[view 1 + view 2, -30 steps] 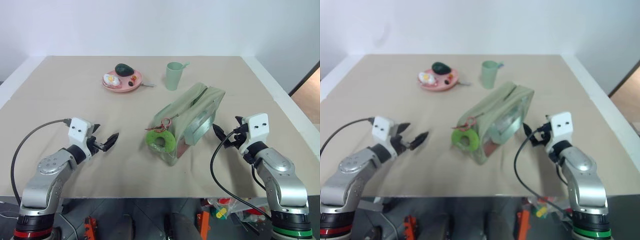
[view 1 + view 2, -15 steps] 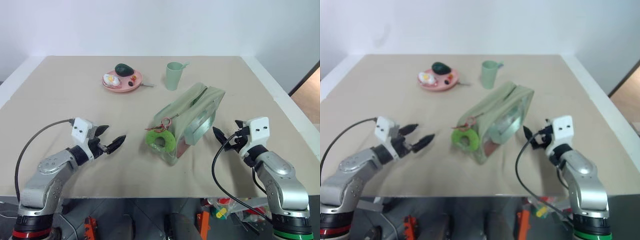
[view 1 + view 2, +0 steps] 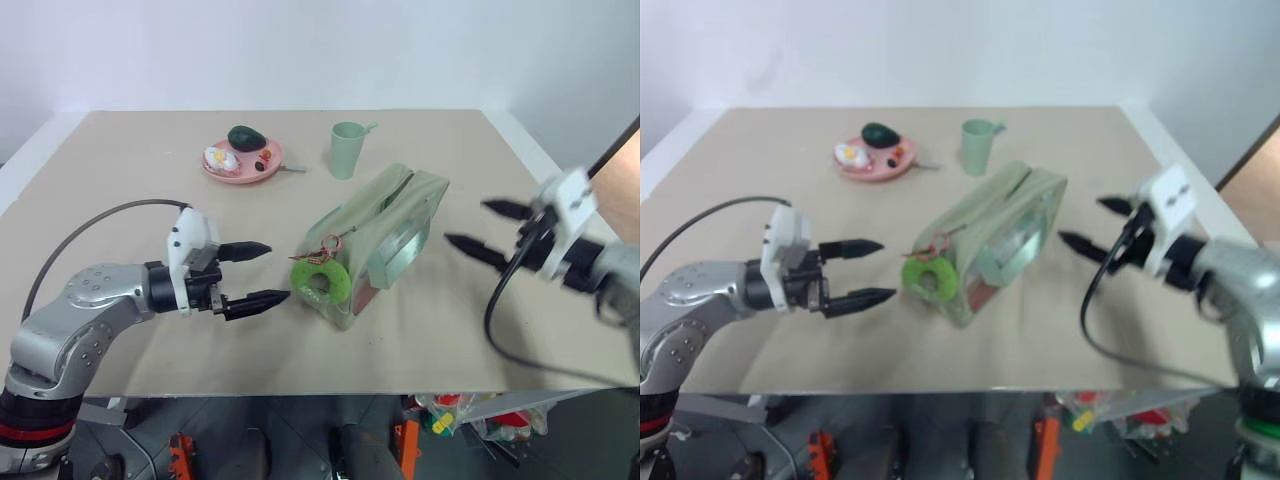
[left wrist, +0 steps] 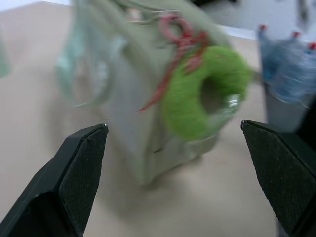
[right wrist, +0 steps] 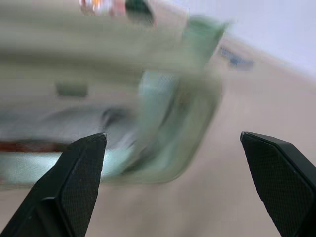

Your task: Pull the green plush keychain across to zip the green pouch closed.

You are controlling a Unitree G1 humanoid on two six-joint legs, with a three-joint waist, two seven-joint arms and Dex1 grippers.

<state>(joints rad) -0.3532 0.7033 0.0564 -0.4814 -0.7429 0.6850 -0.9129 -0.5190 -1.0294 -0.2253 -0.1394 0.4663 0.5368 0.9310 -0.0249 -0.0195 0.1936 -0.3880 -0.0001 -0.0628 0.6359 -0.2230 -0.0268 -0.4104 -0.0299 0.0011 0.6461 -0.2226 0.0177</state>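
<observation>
The green pouch (image 3: pixel 385 235) lies slantwise in the middle of the table, its top zipper running from near end to far end. The green plush keychain (image 3: pixel 320 281), a lime fuzzy ring on a reddish cord, hangs at the pouch's near end and shows large in the left wrist view (image 4: pixel 205 94). My left gripper (image 3: pixel 268 273) stands open just left of the keychain, pointing at it, apart from it. My right gripper (image 3: pixel 480 230) is open and raised to the right of the pouch, aimed at its far side (image 5: pixel 148 133). Neither holds anything.
A pink plate (image 3: pixel 243 163) with an avocado and small food pieces sits at the far left. A pale green cup (image 3: pixel 346 150) stands behind the pouch. The table's right edge (image 3: pixel 560 200) runs close to my right arm.
My left gripper swung right toward the keychain and now points at it. My right gripper rose clearly and turned toward the pouch. Pouch and keychain stayed put.
</observation>
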